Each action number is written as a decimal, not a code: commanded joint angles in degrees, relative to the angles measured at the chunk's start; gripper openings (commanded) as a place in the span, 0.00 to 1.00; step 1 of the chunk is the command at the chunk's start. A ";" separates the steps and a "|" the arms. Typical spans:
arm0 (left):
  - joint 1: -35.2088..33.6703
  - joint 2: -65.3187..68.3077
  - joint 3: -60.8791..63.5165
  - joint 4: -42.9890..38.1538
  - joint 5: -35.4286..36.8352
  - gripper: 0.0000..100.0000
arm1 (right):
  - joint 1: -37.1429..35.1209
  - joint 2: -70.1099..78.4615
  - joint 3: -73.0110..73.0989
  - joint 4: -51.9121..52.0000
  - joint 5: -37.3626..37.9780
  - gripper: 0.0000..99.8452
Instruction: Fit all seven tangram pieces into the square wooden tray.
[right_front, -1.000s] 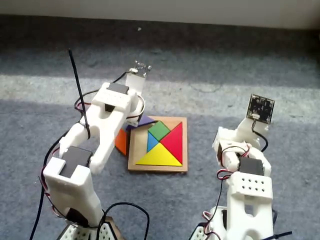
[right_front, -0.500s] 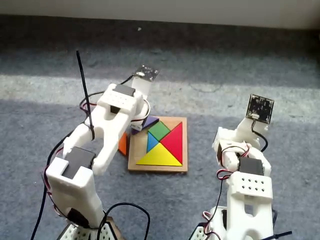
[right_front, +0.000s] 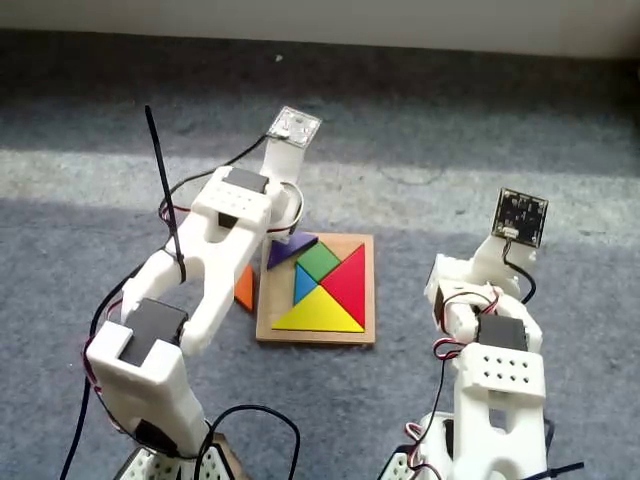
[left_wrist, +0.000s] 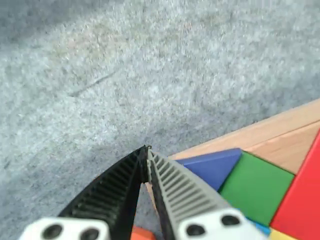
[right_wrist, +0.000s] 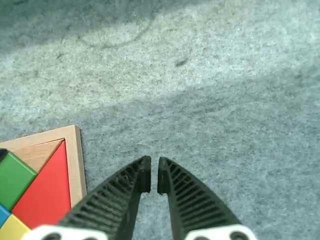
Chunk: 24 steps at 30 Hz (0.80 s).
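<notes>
Well past halfway, by the look of the square wooden tray (right_front: 315, 339): seated flat inside, the yellow triangle (right_front: 318, 315) along the near edge, the red triangle (right_front: 348, 283) against the right-hand wall, the green square (right_front: 319, 261) set as a diamond toward the far side, and the small blue triangle (right_front: 302, 284) tucked between green and yellow. At the far-left corner, the purple triangle (right_front: 290, 248), touching the green square; impossible to tell whether fully down in its slot or riding up on the rim. Beside the green square along the far wall, a wedge of bare wood (right_wrist: 37, 152), so at least one gap to fill. Outside the tray, just beside its left wall and half hidden under the left arm (right_front: 215, 250), the orange piece (right_front: 244, 288), flat on the grey carpet (right_front: 450, 180). Six pieces counted; no telling where the seventh lies. Left to do, then: settle purple if needed, bring orange in, and close the far gap. As for pose: left arm stretched forward and bent over the tray's left side, left gripper (left_wrist: 146, 152) pointing down at the carpet just outside the far-left corner, near the purple piece, fingers pressed together on nothing. Right arm (right_front: 490, 330) folded back, well apart from the tray on its right, right gripper (right_wrist: 151, 172) above bare carpet, fingers drawn together but for a sliver, holding nothing.
</notes>
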 joint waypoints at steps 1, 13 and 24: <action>0.66 -2.42 0.13 -6.24 0.62 0.01 | -0.48 -1.01 -0.31 -1.36 0.62 0.04; 3.21 -2.33 3.03 -9.85 0.35 0.01 | -0.57 -1.01 -0.40 -1.36 0.62 0.04; 4.70 -2.86 3.56 -2.55 0.26 0.01 | -0.57 -1.01 -0.40 -1.36 0.62 0.04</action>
